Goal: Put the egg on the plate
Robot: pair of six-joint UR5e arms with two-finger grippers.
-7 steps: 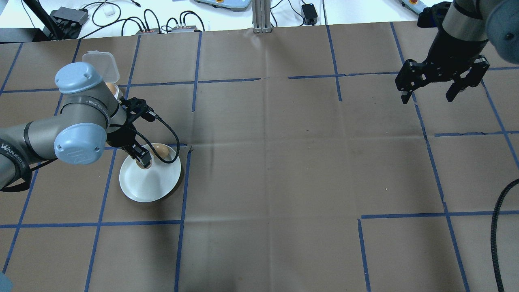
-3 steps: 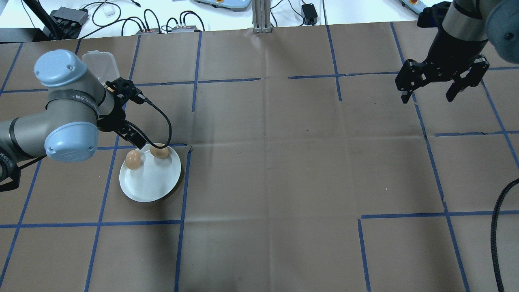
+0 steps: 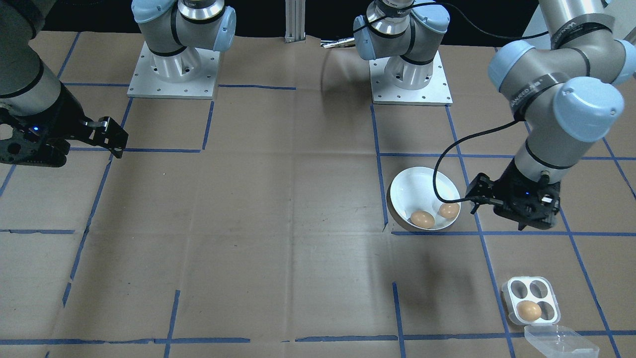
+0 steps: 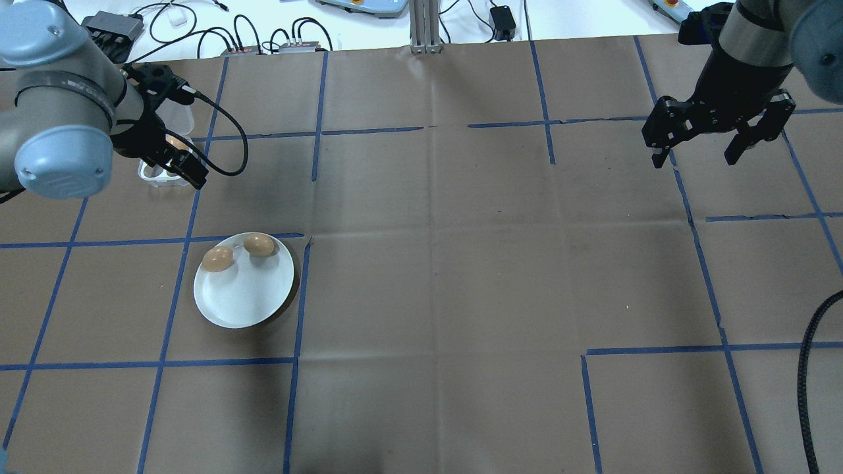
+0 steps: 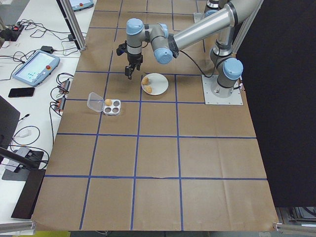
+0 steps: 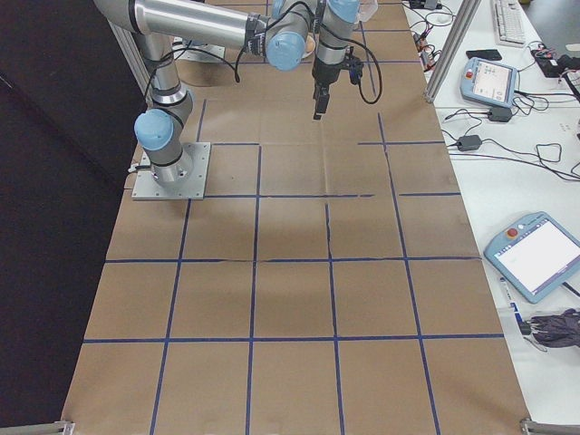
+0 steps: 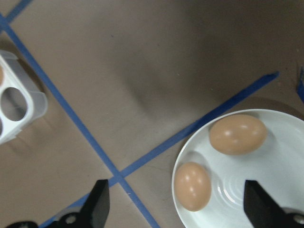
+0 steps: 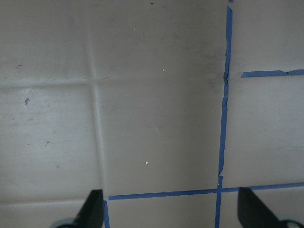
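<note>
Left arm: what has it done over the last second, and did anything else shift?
The left gripper let go of an egg on the plate, beside the egg already there. It then lifted and drew back toward the egg tray, jaws open and empty. The plate, the first egg and the right gripper stayed put.

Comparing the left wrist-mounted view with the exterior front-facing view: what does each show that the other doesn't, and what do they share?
Only the left wrist view shows the concentric rings in the plate's centre. Only the front-facing view shows more than a sliver of the third egg in the egg tray, the clear lid, both arm bases and the right gripper. Both show the plate holding two eggs, the tray's edge, blue tape and the open left gripper.
</note>
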